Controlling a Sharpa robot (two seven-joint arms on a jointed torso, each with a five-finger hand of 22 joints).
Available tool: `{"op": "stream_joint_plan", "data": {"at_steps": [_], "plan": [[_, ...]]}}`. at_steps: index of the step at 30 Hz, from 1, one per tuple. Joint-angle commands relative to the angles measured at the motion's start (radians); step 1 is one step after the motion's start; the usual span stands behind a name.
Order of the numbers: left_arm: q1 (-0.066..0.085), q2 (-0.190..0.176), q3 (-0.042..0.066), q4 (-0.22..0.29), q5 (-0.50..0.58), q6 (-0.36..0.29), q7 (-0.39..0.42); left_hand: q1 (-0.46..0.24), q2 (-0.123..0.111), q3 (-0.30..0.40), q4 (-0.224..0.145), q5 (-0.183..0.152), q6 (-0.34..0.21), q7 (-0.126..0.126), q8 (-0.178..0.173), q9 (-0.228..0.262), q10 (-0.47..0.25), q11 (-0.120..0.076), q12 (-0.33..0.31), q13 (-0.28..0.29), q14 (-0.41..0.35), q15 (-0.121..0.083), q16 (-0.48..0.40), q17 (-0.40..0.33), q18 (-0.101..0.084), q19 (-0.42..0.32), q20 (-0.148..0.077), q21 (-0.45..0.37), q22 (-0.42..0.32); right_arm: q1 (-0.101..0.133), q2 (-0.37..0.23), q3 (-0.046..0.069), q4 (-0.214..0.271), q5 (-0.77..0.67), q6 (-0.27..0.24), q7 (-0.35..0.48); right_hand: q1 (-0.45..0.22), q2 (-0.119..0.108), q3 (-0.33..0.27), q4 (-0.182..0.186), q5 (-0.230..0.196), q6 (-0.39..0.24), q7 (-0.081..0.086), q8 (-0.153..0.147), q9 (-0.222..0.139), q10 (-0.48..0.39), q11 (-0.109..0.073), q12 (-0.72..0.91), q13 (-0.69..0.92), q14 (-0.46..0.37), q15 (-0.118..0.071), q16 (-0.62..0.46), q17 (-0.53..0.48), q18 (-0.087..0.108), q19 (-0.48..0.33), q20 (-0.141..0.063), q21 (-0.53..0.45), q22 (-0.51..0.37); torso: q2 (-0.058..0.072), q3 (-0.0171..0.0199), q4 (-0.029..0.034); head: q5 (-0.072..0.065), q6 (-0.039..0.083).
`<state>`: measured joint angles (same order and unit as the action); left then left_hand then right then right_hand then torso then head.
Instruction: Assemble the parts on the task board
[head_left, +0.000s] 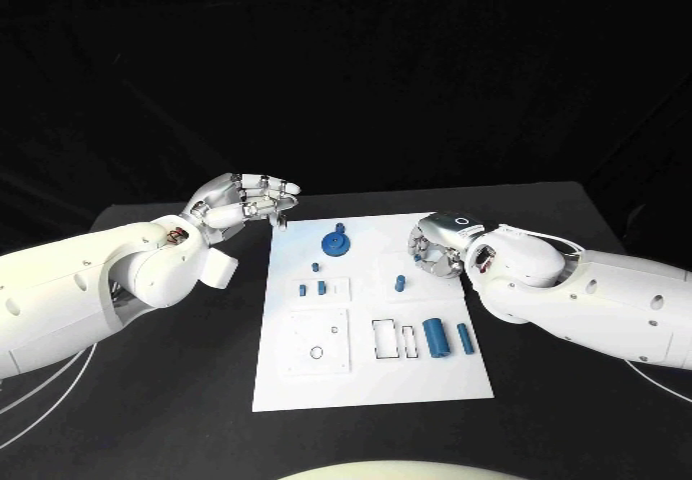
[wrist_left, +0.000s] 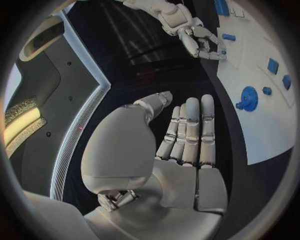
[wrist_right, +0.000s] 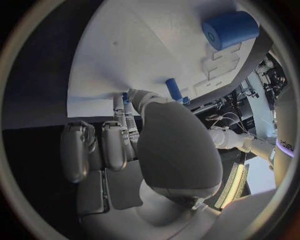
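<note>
The white task board (head_left: 375, 385) lies mid-table with blue parts on it: a round wheel-like piece (head_left: 335, 243), small pegs (head_left: 312, 289), an upright peg (head_left: 400, 283), a thick cylinder (head_left: 434, 338) and a rod (head_left: 464, 338). My right hand (head_left: 440, 248) reaches down at the board's right edge. Its thumb and a finger pinch a small blue part (wrist_right: 125, 96) against the board, also visible as the small blue part (wrist_left: 222, 51). My left hand (head_left: 245, 203) hovers off the board's far left corner, with its fingers (wrist_left: 190, 132) straight and side by side, holding nothing.
White recessed plates (head_left: 315, 342) and a rectangular slot frame (head_left: 392, 338) sit on the board's near half. The black table (head_left: 173, 400) spreads round the board. Both white forearms angle in from the sides.
</note>
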<state>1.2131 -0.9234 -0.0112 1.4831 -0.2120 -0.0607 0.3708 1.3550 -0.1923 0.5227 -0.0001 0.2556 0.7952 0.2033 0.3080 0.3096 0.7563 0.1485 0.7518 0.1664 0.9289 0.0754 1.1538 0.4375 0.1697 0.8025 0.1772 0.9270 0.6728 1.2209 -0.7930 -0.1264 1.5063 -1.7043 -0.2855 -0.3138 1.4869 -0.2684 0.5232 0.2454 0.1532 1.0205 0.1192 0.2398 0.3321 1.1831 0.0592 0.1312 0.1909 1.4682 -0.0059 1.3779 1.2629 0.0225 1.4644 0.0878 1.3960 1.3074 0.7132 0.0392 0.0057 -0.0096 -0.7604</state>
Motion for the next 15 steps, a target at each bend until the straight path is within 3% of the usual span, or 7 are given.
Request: {"op": "stream_joint_plan", "data": {"at_steps": [1,4,10,12,15], "plan": [[0.001,0.001,0.001,0.001,0.001,0.007,0.001,0.002,0.011,-0.004,0.002,-0.005,-0.005,0.013,-0.003,-0.001,0.006,0.002,-0.007,-0.002,-0.005,0.004,-0.004,-0.001,0.015,0.010,-0.002,-0.005,-0.003,-0.010,0.007,-0.006,0.004,-0.002,0.035,0.009,0.002,0.007,0.005,0.001,0.006,0.007,-0.002,0.004,0.002,0.006,-0.001,-0.004,-0.002,0.048,-0.006,-0.003,0.002,0.014,0.047,-0.007,0.003,0.184,-0.001,-0.0008,0.0002,0.000,-0.001],[0.001,0.000,0.002,-0.001,0.001,0.002,-0.002,0.004,0.012,-0.004,0.001,-0.005,-0.005,0.013,-0.003,-0.001,0.006,0.002,-0.007,-0.003,-0.004,0.004,-0.004,-0.002,0.015,0.011,-0.002,-0.006,-0.004,-0.010,0.008,-0.007,0.002,-0.003,0.041,0.001,0.005,0.013,0.015,-0.008,0.006,0.012,-0.004,0.007,0.004,0.015,-0.003,-0.008,-0.006,0.048,-0.008,-0.004,0.000,0.014,0.047,-0.009,0.002,0.184,-0.001,-0.0010,-0.0002,0.000,0.000],[0.001,0.000,0.002,0.001,0.001,-0.001,-0.004,0.006,0.015,-0.003,0.001,-0.005,-0.005,0.014,-0.003,-0.002,0.006,0.002,-0.008,-0.003,-0.004,0.004,-0.005,-0.002,0.015,0.013,-0.002,-0.007,-0.005,-0.011,0.013,-0.008,-0.005,-0.023,0.057,-0.020,0.025,0.053,0.061,-0.067,0.007,0.051,-0.010,0.032,0.024,0.071,-0.014,-0.013,-0.013,0.050,-0.019,0.002,0.004,0.009,0.056,-0.015,0.026,0.197,0.000,-0.0006,0.0003,-0.001,0.000],[0.001,0.001,0.002,0.002,0.001,-0.002,-0.004,0.006,0.015,-0.003,0.001,-0.005,-0.005,0.014,-0.003,-0.002,0.006,0.002,-0.008,-0.003,-0.004,0.004,-0.005,-0.002,0.015,0.013,-0.002,-0.007,-0.005,-0.012,0.017,-0.009,-0.010,-0.036,0.059,-0.031,0.020,0.065,0.092,-0.098,-0.024,0.059,-0.012,0.039,0.035,0.096,-0.016,-0.019,-0.013,0.048,-0.021,-0.001,-0.002,0.008,0.057,-0.017,0.030,0.200,0.000,-0.0010,0.0007,-0.001,0.000],[0.001,0.001,0.002,0.002,0.001,-0.003,-0.004,0.006,0.015,-0.003,0.001,-0.005,-0.005,0.014,-0.003,-0.002,0.006,0.002,-0.008,-0.003,-0.004,0.004,-0.005,-0.002,0.015,0.013,-0.002,-0.007,-0.005,-0.014,0.020,-0.010,-0.014,-0.051,0.055,-0.046,0.011,0.068,0.107,-0.115,-0.035,0.062,-0.011,0.042,0.041,0.108,-0.017,-0.024,-0.013,0.048,-0.022,-0.002,-0.006,0.007,0.060,-0.017,0.037,0.204,-0.001,-0.0007,0.0015,-0.001,-0.001]]}}
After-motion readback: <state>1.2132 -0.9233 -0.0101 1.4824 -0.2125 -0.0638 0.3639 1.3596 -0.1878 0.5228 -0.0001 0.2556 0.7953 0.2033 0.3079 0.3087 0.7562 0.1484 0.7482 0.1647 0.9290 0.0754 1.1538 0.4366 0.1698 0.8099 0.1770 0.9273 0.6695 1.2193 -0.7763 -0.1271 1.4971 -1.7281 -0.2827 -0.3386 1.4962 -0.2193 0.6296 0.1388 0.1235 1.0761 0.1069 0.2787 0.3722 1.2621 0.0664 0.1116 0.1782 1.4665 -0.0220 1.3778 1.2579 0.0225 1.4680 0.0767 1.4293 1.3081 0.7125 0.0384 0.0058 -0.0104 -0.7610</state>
